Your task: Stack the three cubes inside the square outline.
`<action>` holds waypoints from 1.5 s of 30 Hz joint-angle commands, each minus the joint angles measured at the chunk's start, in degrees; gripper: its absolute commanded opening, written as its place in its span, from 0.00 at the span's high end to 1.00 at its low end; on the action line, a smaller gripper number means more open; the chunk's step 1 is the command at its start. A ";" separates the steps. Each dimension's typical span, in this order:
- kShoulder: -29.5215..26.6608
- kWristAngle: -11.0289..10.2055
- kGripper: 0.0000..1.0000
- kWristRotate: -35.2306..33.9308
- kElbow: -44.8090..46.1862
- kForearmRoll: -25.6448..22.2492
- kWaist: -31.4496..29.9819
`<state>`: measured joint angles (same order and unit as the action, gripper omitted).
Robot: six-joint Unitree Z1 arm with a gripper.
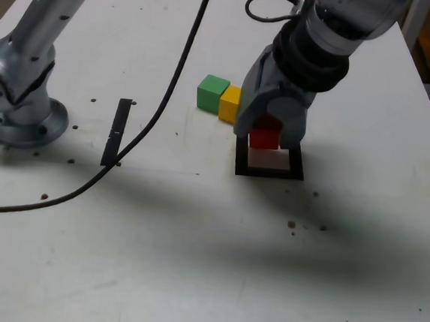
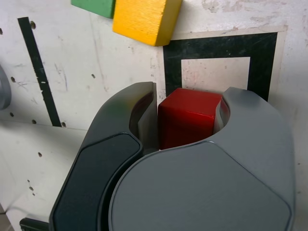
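Observation:
My gripper (image 1: 266, 132) is shut on the red cube (image 1: 264, 135), which hangs over the inside of the black square outline (image 1: 268, 170). The wrist view shows the red cube (image 2: 188, 120) clamped between the two jaws, with the square outline (image 2: 216, 48) on the table beyond it. The yellow cube (image 1: 230, 102) and the green cube (image 1: 212, 93) sit side by side on the table, touching, just to the exterior view's left of the outline. In the wrist view the yellow cube (image 2: 144, 19) and green cube (image 2: 96, 6) lie close outside the outline's corner.
A straight black strip (image 1: 117, 130) lies on the table to the exterior view's left. A black cable (image 1: 160, 103) curves across the table beside it. The arm's base (image 1: 19, 114) stands at the far left edge.

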<state>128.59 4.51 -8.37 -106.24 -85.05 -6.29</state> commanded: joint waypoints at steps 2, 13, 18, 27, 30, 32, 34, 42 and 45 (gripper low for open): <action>0.77 -0.26 0.66 -0.27 -0.23 0.55 0.16; 2.78 -1.87 0.66 -0.13 -1.64 0.53 0.22; 3.09 -1.27 0.37 0.17 -2.29 -0.89 0.22; 3.35 0.15 0.00 0.43 -4.25 -4.61 0.22; 2.94 0.26 0.00 0.53 -4.45 -5.32 0.23; 2.04 0.22 0.00 0.42 -4.27 -5.96 0.25; -0.21 0.24 0.00 0.18 -3.04 -6.95 0.29; -9.46 0.66 0.00 0.43 5.53 -8.04 1.75; -9.01 -0.30 0.00 0.97 6.39 -7.77 2.02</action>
<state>119.23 4.27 -7.46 -99.88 -92.25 -4.47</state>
